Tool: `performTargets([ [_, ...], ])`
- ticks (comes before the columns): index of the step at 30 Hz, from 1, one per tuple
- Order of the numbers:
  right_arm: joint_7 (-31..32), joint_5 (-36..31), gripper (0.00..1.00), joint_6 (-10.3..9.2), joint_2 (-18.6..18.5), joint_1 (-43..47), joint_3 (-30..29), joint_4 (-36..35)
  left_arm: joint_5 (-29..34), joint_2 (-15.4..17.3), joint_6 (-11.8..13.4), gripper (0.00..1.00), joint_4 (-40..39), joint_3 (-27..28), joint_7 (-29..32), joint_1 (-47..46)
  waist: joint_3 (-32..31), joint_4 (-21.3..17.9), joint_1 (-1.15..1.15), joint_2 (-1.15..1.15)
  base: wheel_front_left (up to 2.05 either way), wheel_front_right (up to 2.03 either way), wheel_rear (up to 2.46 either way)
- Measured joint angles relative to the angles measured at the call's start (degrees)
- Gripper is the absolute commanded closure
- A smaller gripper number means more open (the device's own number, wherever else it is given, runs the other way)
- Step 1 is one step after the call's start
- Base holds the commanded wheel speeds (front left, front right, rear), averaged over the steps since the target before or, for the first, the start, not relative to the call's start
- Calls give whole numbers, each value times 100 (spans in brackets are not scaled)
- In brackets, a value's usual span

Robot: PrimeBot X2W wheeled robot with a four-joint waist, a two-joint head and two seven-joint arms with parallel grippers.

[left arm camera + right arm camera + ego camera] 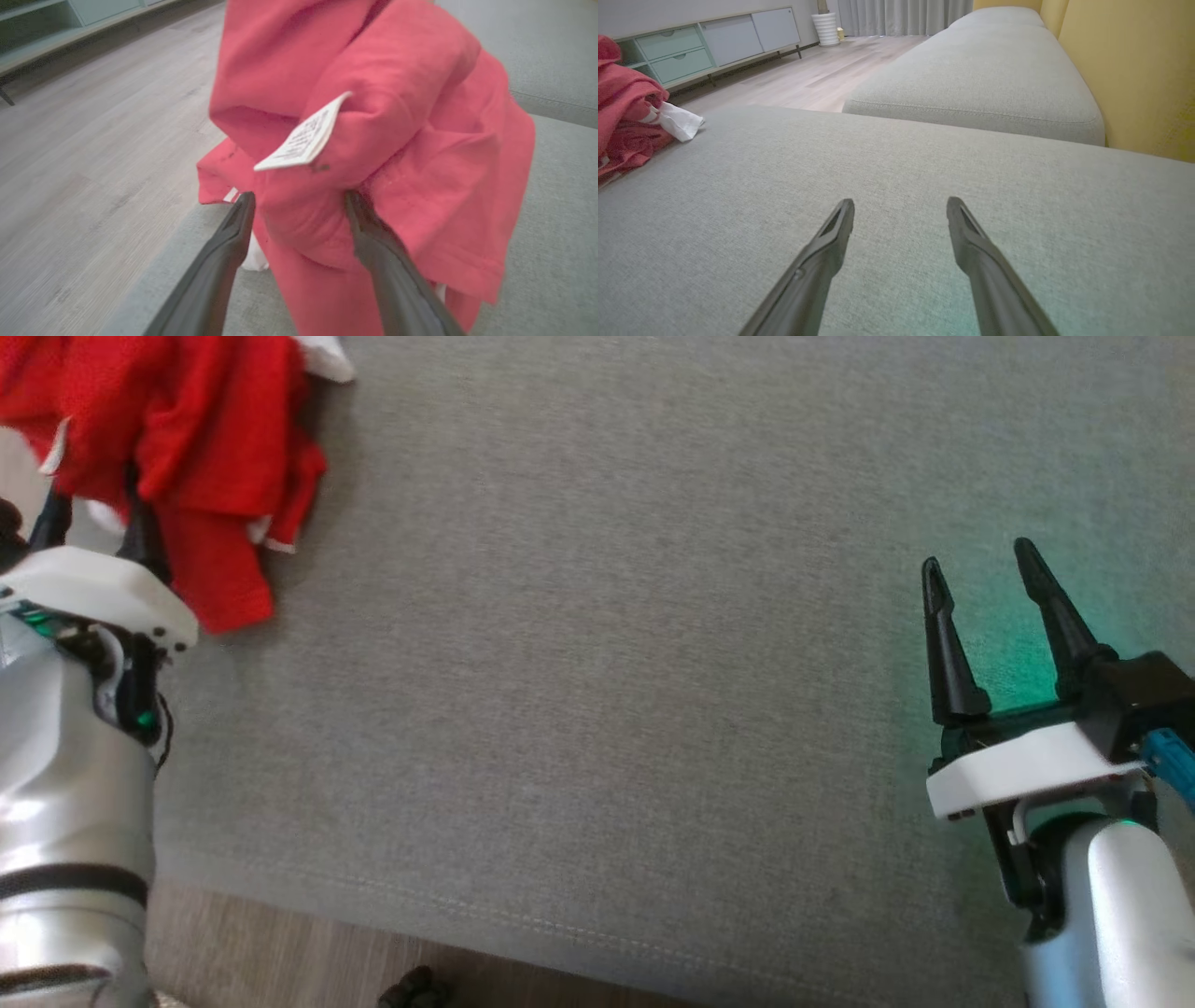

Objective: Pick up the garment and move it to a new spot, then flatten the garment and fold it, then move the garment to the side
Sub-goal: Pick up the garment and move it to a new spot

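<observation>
Two claws, both spread wide: the left claw (299, 196) straddles a bunch of the red garment (205, 420), the right claw (977, 555) hangs empty over the bare gray sofa (597, 709). Garment lies crumpled at the sofa's left edge, next to the wood floor (70, 140).

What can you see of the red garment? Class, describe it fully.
The red garment is soft, knit-looking cloth with white trim and a white printed label. It lies crumpled in a heap at the grey cushion's edge. The left gripper's open fingers straddle one bunched fold, touching it.
</observation>
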Motion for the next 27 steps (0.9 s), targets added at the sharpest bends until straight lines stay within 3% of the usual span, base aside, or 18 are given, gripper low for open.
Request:
performTargets([
  [1,-2,0,0,0,0,0,-1,8,-19,20,-36,29,102,-3,0,-66,30,-38,0,0,0,0,0],
  [2,-8,0,0,0,0,-1,-3,14,-42,32,-48,84,168,-2,0,-125,55,-68,0,0,0,0,0],
  [3,-9,0,0,0,-1,-2,-3,18,-74,48,-68,100,169,-1,0,-163,75,-92,0,0,0,0,0],
  [6,-19,3,0,0,-1,-4,-25,52,-120,102,-91,100,-47,36,0,-177,59,-116,0,0,0,0,0],
  [11,-113,110,0,0,-1,7,-121,170,-114,144,-94,100,-1091,405,-1,135,-172,-86,-1,0,0,0,0],
  [19,-336,424,0,0,1,332,-165,422,276,-20,-94,100,-3248,715,-1,1747,-945,-17,-1,0,0,0,0],
  [27,-467,680,0,0,7,680,-160,572,409,-335,-89,100,-4579,675,-2,3116,-1594,-58,-1,0,0,0,0],
])
